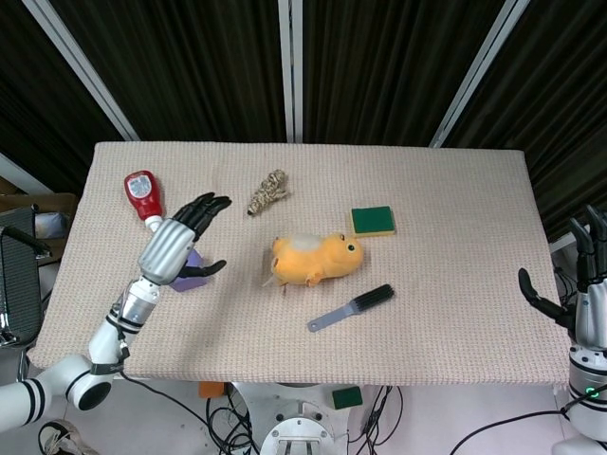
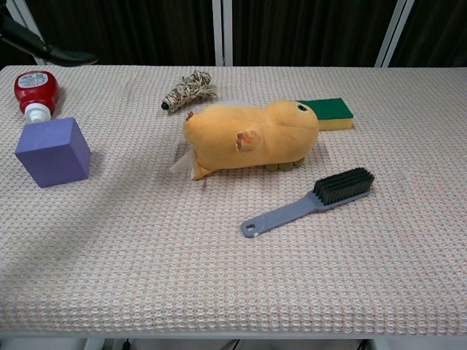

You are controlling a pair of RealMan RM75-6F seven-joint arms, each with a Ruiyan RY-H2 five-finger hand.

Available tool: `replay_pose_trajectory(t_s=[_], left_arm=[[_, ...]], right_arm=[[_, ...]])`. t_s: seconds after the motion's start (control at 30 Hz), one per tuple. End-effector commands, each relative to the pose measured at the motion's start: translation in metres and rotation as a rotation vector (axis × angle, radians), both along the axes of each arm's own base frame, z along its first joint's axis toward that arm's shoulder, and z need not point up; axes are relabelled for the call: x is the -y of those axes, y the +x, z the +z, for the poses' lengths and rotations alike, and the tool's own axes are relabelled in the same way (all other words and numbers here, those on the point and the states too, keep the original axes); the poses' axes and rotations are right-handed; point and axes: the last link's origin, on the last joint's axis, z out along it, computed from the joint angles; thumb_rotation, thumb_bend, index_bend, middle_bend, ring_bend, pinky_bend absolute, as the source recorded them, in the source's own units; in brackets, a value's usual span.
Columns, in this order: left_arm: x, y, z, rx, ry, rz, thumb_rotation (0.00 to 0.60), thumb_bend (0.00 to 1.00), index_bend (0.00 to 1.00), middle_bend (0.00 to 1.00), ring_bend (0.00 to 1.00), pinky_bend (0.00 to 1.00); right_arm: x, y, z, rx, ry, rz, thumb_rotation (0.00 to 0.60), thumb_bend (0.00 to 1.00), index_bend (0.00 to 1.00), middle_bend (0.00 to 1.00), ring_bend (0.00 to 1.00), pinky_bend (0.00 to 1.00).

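- The left hand (image 1: 178, 244) hovers over the purple block (image 2: 53, 152), fingers spread wide, holding nothing; the chest view shows only one dark fingertip.
- The block sits on the worktop (image 1: 446, 284) just beside the red bottle (image 1: 142, 192).
- The right hand (image 1: 590, 303), seen only from the head view, hangs open off the worktop's right edge.

Light: bright, even, from overhead
Shadows: soft, faint on the bench (image 2: 219, 277)
Focus: sharp, no glare
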Motion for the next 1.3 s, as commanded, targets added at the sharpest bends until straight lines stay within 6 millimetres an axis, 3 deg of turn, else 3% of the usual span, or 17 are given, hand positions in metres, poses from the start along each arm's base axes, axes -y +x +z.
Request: replay_pose_trajectory(t_s=[0.03, 0.17, 0.33, 0.47, 0.57, 0.63, 0.9, 1.3], left_arm=[[-0.010, 0.031, -0.002, -0.047, -0.034, -0.073, 0.600, 0.16, 0.12, 0.13, 0.06, 0.20], [-0.019, 0.068, -0.013, -0.123, -0.112, -0.138, 0.600, 0.15, 0.15, 0.15, 0.06, 0.20], [-0.031, 0.100, -0.046, -0.202, -0.201, -0.160, 0.581, 0.07, 0.18, 0.17, 0.07, 0.21], [-0.041, 0.116, -0.077, -0.223, -0.265, -0.130, 0.416, 0.04, 0.18, 0.15, 0.06, 0.21], [-0.044, 0.123, -0.095, -0.252, -0.299, -0.115, 0.243, 0.04, 0.14, 0.11, 0.04, 0.20], [-0.046, 0.129, -0.106, -0.277, -0.303, -0.118, 0.177, 0.04, 0.13, 0.10, 0.03, 0.20], [-0.047, 0.143, -0.132, -0.332, -0.334, -0.126, 0.090, 0.03, 0.13, 0.09, 0.03, 0.19], [-0.048, 0.149, -0.156, -0.369, -0.361, -0.125, 0.084, 0.03, 0.13, 0.09, 0.03, 0.19]], right_arm=[[-0.001, -0.001, 0.001, 0.000, -0.004, -0.004, 0.600, 0.34, 0.00, 0.00, 0.00, 0.00], [-0.001, -0.003, 0.003, 0.011, -0.012, -0.009, 0.600, 0.34, 0.00, 0.00, 0.00, 0.00], [-0.001, -0.005, 0.005, 0.012, -0.011, -0.017, 0.600, 0.34, 0.00, 0.00, 0.00, 0.00], [-0.002, -0.007, 0.007, 0.012, -0.011, -0.024, 0.600, 0.34, 0.00, 0.00, 0.00, 0.00], [-0.003, -0.008, 0.009, 0.011, -0.015, -0.031, 0.600, 0.34, 0.00, 0.00, 0.00, 0.00], [-0.003, -0.010, 0.012, 0.010, -0.018, -0.036, 0.600, 0.34, 0.00, 0.00, 0.00, 0.00], [-0.002, -0.018, 0.012, 0.015, -0.006, -0.060, 0.600, 0.34, 0.00, 0.00, 0.00, 0.00], [-0.001, -0.022, 0.010, 0.017, 0.001, -0.067, 0.600, 0.34, 0.00, 0.00, 0.00, 0.00]])
